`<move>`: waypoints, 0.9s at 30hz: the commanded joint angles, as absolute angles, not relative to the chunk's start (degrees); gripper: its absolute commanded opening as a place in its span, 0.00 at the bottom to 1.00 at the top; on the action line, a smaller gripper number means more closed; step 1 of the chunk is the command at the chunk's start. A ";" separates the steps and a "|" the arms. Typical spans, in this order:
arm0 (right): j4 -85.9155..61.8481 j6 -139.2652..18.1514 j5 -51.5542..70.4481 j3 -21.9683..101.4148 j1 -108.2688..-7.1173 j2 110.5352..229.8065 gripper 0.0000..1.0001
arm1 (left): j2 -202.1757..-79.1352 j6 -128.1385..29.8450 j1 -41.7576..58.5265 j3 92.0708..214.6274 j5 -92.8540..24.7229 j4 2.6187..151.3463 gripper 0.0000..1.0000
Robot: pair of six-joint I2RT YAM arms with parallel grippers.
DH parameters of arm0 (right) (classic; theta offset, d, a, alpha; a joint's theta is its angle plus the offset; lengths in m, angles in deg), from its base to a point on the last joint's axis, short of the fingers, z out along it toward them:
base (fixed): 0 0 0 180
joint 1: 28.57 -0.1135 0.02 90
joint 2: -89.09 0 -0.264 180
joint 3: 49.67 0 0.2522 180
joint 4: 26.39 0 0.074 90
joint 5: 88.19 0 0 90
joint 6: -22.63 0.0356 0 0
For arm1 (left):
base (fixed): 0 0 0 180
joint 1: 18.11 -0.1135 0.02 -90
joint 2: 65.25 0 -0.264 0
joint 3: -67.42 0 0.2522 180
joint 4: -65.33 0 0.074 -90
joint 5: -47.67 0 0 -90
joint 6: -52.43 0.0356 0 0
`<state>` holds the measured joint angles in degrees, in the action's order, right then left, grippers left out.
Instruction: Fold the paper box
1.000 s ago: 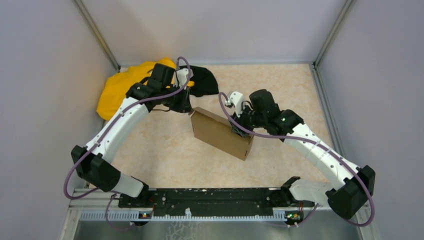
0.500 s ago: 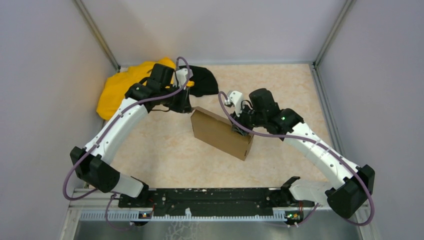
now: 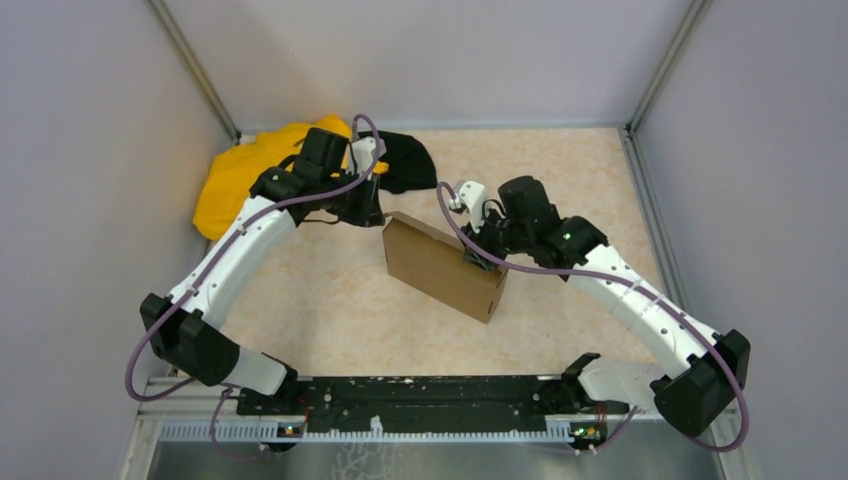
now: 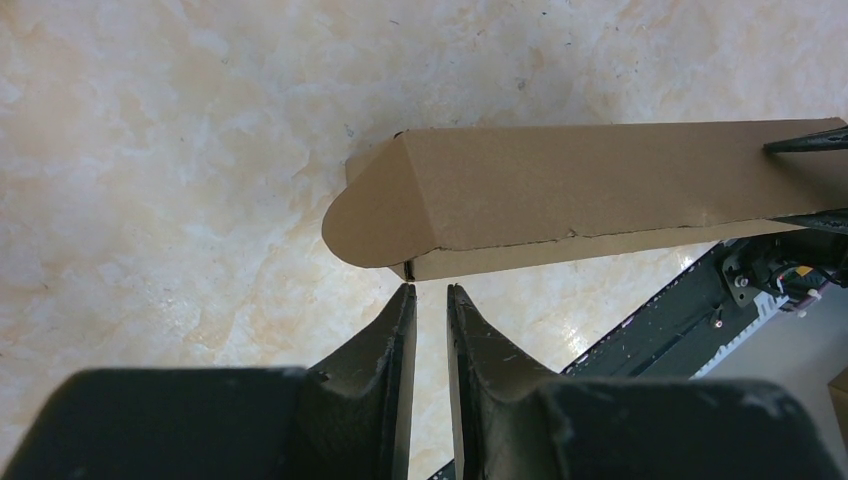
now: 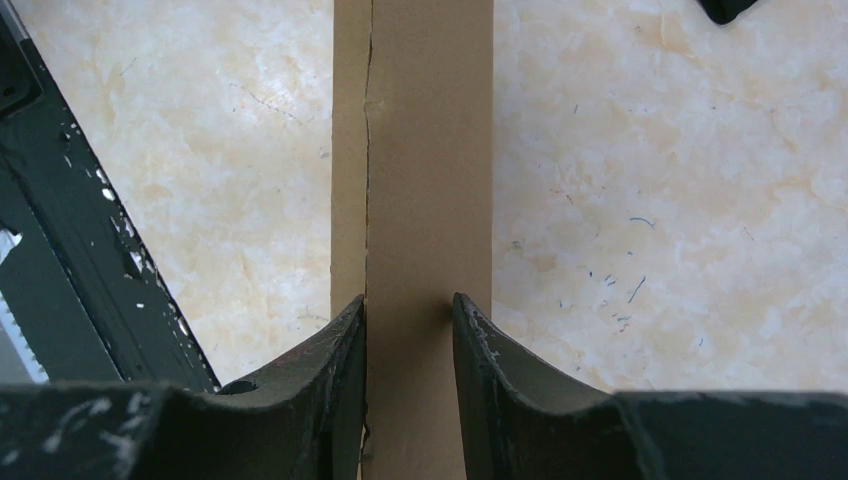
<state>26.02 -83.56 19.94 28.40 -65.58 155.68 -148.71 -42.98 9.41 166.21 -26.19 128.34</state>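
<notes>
Two grippers meet at the paper box (image 3: 440, 268), which stands on one long edge near the middle of the marbled table (image 3: 320, 310). Its broad brown face is turned toward the arm bases, and its length runs slantwise, the left end farther back than the right.

At the box's far-left corner sits the left gripper (image 4: 430, 290). Its fingers are nearly together, with only a thin slit between them and no cardboard in it. Their tips lie just beside the corner, under a rounded flap; whether they touch the cardboard cannot be told.

Over the box's right end comes the right gripper (image 5: 410, 298). Its fingers (image 5: 340, 345) stand somewhat apart, and both tips are set within the width of the box's narrow upper face, next to a seam that runs along that face. Whether they press on it is unclear.

Behind the box and to its left, a yellow cloth (image 3: 235, 175) lies crumpled in the corner. A black cloth (image 3: 408, 160) lies behind the box's left end. The left arm (image 3: 250, 245) crosses in front of both cloths and hides where they meet, its wrist standing between them and the box. In front of the box, well apart from it, runs the black rail (image 3: 430, 395) that carries the arm bases.
</notes>
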 commanded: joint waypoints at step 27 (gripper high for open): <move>24.25 -83.05 24.16 27.52 -66.18 148.60 0.99 | -142.41 -41.97 9.14 162.36 -28.69 125.18 0.67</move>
